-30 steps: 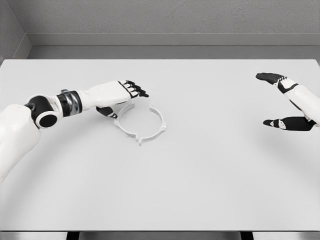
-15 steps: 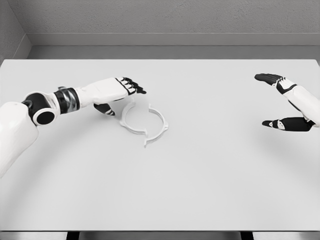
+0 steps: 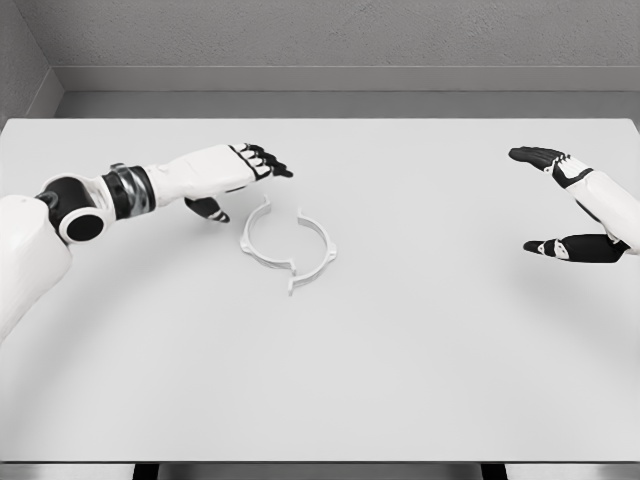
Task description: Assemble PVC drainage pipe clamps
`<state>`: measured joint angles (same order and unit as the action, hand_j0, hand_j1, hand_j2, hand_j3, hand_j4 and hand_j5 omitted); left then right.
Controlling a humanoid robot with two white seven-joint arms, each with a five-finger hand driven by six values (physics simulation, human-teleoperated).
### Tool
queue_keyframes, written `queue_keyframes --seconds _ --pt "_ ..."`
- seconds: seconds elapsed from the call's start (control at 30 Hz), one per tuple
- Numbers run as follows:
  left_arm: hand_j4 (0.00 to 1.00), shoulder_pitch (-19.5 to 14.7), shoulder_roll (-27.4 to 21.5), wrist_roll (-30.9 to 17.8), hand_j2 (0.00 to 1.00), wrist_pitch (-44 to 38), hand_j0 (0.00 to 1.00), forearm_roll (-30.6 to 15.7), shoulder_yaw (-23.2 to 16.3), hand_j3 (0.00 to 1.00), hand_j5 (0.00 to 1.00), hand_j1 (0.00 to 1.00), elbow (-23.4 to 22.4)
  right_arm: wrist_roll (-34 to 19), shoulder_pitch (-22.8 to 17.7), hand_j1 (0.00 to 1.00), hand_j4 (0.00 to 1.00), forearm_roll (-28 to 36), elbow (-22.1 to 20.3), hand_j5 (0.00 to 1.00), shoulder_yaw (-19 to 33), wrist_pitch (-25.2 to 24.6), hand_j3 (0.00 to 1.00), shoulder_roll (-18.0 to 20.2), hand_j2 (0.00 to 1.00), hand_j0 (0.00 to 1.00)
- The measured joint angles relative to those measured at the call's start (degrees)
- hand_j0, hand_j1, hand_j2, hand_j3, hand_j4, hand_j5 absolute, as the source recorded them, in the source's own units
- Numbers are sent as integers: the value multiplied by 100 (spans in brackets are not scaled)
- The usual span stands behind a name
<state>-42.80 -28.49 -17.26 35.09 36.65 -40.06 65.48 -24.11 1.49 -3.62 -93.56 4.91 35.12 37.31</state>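
Observation:
Two white half-ring clamp pieces lie on the white table (image 3: 400, 380) and face each other as a near circle. The left clamp half (image 3: 256, 242) and the right clamp half (image 3: 317, 252) meet at the front, with a gap at the back. My left hand (image 3: 238, 182) hovers just up and left of the ring, fingers spread, holding nothing and apart from the pieces. My right hand (image 3: 548, 200) is far off at the right edge, thumb and fingers wide apart, empty.
A grey wall (image 3: 330, 40) rises behind the table's far edge. The table's front edge (image 3: 320, 463) runs along the bottom of the view.
The left hand let the left clamp half go and drew back up and left. The ring slid slightly right, then stayed put. The right hand barely moved.

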Motion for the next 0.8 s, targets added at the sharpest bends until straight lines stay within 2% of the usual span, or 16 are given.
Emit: queue_keyframes --seconds 0.27,0.8 --pt "100 35 120 -7 100 0 100 -69 -131 100 100 100 356 0 0 100 100 0 7 100 -15 0 100 -1 100 100" --pt "100 105 251 -36 100 0 100 18 -251 100 100 100 320 -4 0 100 100 -8 11 100 -17 0 100 -1 100 100"
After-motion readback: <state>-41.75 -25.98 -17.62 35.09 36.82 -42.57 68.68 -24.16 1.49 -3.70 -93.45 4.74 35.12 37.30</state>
